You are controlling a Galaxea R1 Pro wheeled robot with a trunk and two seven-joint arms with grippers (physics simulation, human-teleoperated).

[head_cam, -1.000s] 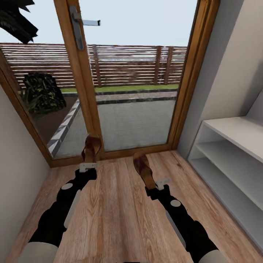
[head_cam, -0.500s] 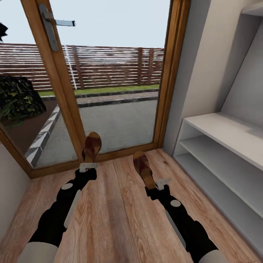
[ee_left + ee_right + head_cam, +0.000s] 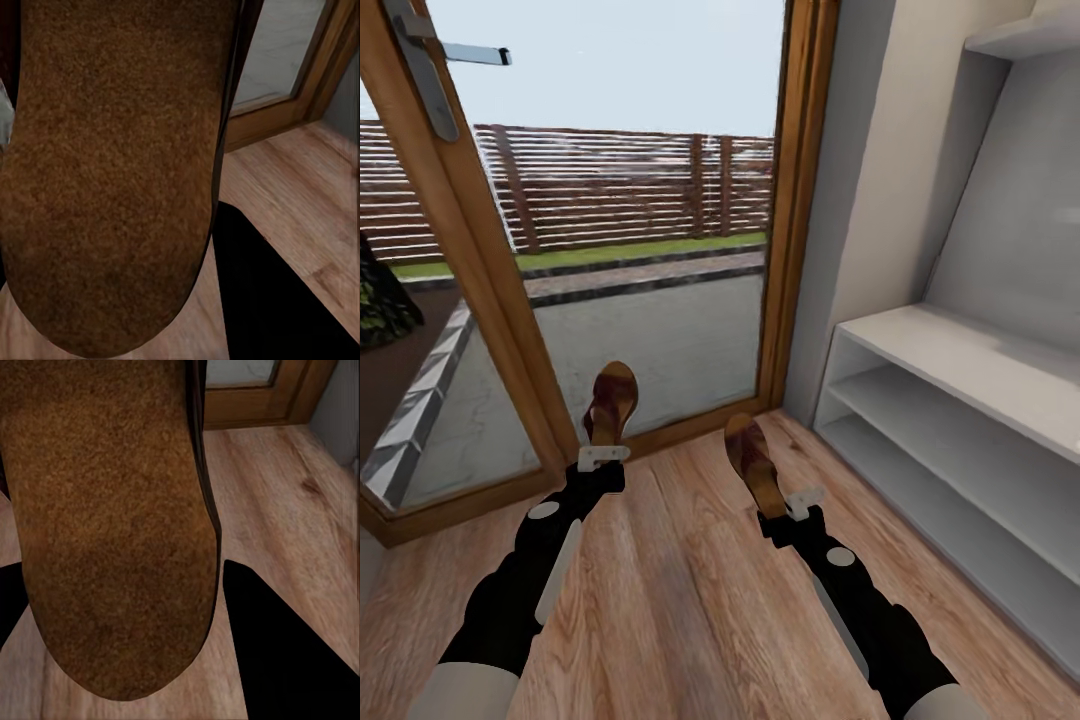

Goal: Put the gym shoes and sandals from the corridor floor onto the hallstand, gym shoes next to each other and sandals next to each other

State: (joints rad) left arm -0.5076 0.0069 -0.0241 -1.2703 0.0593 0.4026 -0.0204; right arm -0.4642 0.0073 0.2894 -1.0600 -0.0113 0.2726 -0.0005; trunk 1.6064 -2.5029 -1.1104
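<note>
I hold one brown sandal in each hand, above the wood-plank corridor floor [image 3: 680,590]. My left gripper [image 3: 602,458] is shut on the heel of the left sandal [image 3: 610,400], which points toward the glass door. The right sandal [image 3: 751,462] sticks out ahead of my right gripper [image 3: 800,503], which is shut on its heel. Each wrist view looks along a tan insole: the left sandal [image 3: 112,172] and the right sandal [image 3: 105,525]. The pale-grey hallstand [image 3: 960,370] stands at the right with bare shelves. The gym shoes are out of view.
A wood-framed glass door [image 3: 630,250] with a metal handle [image 3: 430,80] closes the corridor ahead, with a patio and fence behind it. A beige wall [image 3: 870,180] runs between the door and the hallstand.
The whole view has swung to the right: the door slid left and more of the hallstand came in. Both arms and their sandals keep the same place in the picture.
</note>
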